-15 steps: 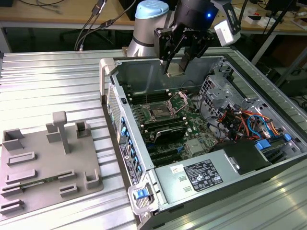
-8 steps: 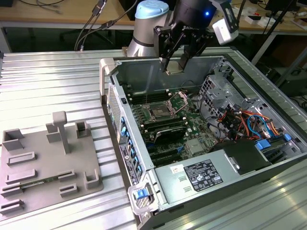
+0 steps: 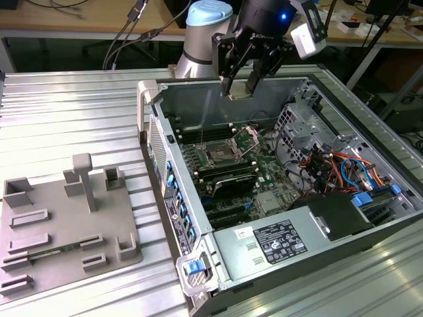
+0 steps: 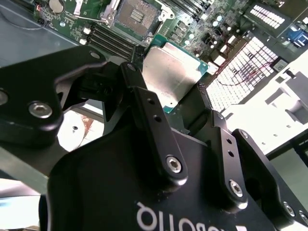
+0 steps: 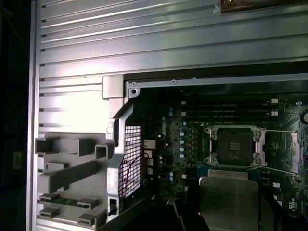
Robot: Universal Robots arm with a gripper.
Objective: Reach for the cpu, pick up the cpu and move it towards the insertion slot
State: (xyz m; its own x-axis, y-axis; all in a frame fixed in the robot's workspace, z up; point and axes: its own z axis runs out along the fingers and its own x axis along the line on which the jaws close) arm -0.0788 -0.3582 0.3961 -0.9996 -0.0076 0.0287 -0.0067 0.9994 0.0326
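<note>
My gripper point(image 3: 239, 87) hangs above the far end of the open computer case, shut on the cpu point(image 3: 238, 95). In the second wrist view the cpu point(image 4: 172, 72) is a silvery square chip with a thin green rim, clamped between the two black fingers point(image 4: 144, 103). The insertion slot point(image 3: 218, 156) lies on the motherboard below and nearer the camera, a shiny metal frame with a dark centre and its hinged plate raised. In the first wrist view the cpu point(image 5: 228, 199) sits just beside the insertion slot point(image 5: 234, 144), held above the board.
The case walls point(image 3: 198, 99) ring the motherboard. Long black memory slots point(image 3: 228, 175), a drive cage point(image 3: 310, 122), coloured cables point(image 3: 337, 168) and a power supply point(image 3: 281, 241) fill the case. A grey fixture tray point(image 3: 66, 218) lies on the ribbed metal table at the exterior view's left.
</note>
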